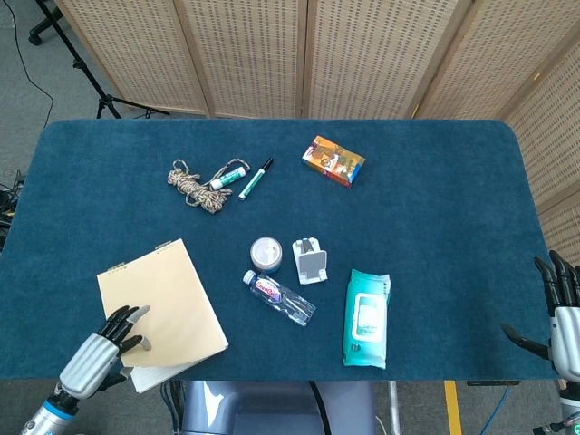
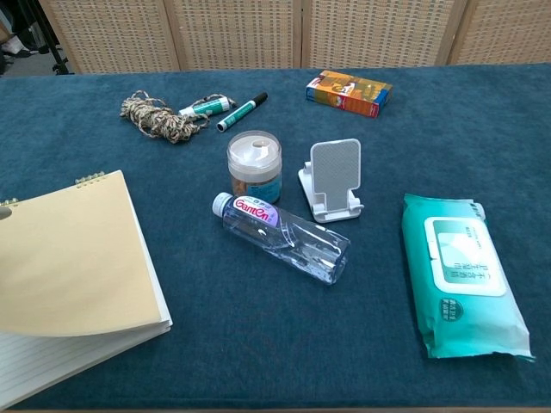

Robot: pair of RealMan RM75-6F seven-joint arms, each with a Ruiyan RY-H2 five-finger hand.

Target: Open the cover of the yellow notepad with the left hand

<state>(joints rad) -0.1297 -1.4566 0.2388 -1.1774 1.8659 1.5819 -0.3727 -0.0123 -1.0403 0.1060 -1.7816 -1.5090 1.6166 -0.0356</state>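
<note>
The yellow notepad (image 1: 168,304) lies at the front left of the blue table, spiral binding on its far edge. My left hand (image 1: 98,351) grips the near left corner of its cover, fingers on top. The cover (image 2: 73,258) is bowed upward, and white lined pages (image 2: 47,366) show beneath it along the near edge. In the chest view a left fingertip shows at the left edge. At the table's front right corner, off the edge, my right hand (image 1: 562,317) has its fingers spread and holds nothing.
Right of the notepad lie a clear water bottle (image 1: 279,298), a small round jar (image 1: 265,254) and a white phone stand (image 1: 310,260). A teal wipes pack (image 1: 366,317) lies further right. A rope coil (image 1: 192,186), two markers (image 1: 255,178) and an orange box (image 1: 333,160) sit at the back.
</note>
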